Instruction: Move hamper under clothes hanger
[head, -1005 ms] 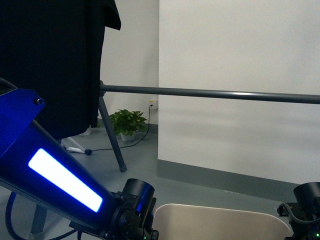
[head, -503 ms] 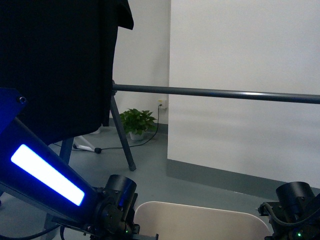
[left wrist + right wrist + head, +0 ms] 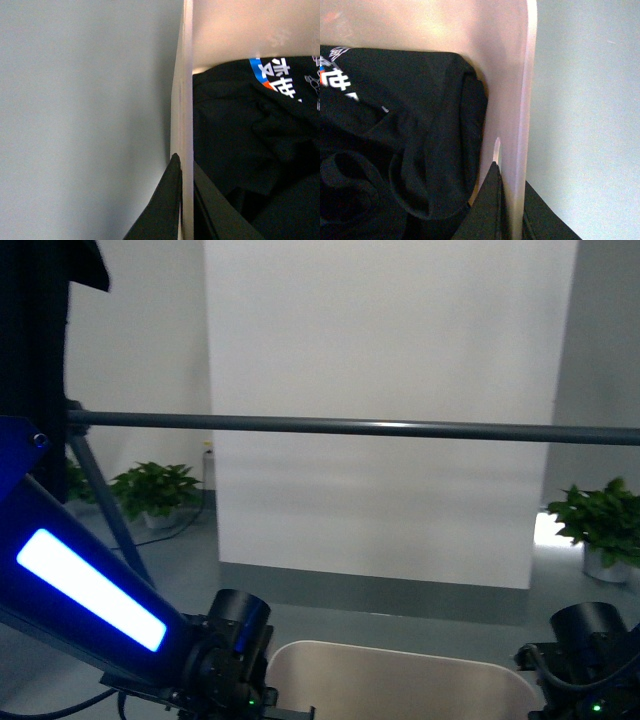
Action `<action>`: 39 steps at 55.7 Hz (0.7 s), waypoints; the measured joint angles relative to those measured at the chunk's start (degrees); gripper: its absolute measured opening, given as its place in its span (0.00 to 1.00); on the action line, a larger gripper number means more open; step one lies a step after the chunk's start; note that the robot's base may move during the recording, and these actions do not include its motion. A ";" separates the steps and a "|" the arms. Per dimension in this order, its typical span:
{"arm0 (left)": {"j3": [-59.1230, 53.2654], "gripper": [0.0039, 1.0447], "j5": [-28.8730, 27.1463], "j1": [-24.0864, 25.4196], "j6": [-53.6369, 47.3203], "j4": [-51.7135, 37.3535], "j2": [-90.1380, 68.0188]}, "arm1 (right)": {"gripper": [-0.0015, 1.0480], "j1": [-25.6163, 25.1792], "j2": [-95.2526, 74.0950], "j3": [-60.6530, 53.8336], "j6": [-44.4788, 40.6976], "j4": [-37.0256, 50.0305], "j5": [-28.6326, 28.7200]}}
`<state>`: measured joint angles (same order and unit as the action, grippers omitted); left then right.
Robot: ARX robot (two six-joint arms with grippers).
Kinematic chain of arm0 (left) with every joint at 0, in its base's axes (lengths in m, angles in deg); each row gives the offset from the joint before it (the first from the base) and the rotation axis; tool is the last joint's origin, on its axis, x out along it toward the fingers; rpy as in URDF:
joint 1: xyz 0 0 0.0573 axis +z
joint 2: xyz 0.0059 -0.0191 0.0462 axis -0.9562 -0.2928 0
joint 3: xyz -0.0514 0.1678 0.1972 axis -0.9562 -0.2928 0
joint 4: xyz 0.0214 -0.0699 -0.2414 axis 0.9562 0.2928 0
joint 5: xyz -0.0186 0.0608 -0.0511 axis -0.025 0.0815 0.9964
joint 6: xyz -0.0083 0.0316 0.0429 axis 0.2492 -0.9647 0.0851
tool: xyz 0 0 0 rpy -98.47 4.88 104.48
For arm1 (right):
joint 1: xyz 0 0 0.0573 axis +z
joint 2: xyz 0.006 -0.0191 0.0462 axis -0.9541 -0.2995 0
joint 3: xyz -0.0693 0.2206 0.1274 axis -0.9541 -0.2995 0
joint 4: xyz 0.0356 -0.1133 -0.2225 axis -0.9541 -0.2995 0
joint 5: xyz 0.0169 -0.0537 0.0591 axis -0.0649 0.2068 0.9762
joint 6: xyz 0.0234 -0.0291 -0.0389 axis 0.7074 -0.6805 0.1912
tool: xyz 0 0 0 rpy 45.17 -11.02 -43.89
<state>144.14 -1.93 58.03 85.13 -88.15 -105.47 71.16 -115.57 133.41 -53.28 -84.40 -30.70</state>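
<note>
Hamper (image 3: 400,680) is held low between the arms. The left gripper (image 3: 184,167) jaws are clamped on one end wall, the right gripper (image 3: 509,175) jaws on the opposite. Clothes hanger (image 3: 350,426) bar runs crosswise ahead, above the rim. Judged move: turning right.

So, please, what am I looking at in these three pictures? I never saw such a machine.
It is a robot with two arms. The front picture comes from a camera on its body: you see its blue left arm, a grey clothes hanger bar, and the beige hamper rim below. The other two come from cameras on the wrists. The left gripper and right gripper each clamp one hamper wall. Inside it lie black clothes.
</note>
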 joint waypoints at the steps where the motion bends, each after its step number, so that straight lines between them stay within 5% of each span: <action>1: 0.00 0.04 0.17 -0.55 0.02 0.00 0.00 | 0.03 -0.55 0.02 0.00 0.00 0.00 -0.28; 15: -0.02 0.04 1.57 -3.96 0.37 0.00 0.00 | 0.03 -3.54 0.02 0.00 -0.22 0.00 -2.47; 39: -0.02 0.04 -0.66 0.48 0.15 0.00 0.04 | 0.03 0.74 0.02 0.00 -0.11 0.00 0.42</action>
<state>144.11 -2.59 58.51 85.28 -88.15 -105.42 71.91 -115.55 133.41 -53.39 -84.40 -30.28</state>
